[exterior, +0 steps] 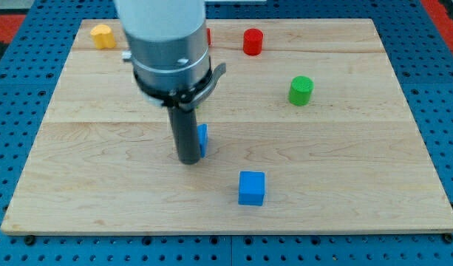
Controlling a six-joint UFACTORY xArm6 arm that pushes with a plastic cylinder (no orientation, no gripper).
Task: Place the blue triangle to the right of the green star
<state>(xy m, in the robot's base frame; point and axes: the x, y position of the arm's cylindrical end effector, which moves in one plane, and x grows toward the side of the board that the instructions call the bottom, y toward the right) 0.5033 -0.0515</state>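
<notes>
My tip (189, 159) at board centre, touching a blue block (203, 139) at its 2 o'clock, shape unclear, blue cube (251, 188) at 4 o'clock, green cylinder (301, 91) at 2 o'clock, green star hidden.

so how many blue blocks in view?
2: a blue cube toward the view's bottom centre, and a blue block touching the right side of my tip, shape mostly hidden. The arm may hide others.

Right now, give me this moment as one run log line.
my tip touching left side of small blue block | blue cube lower right, apart | green cylinder far right | green star not visible
</notes>
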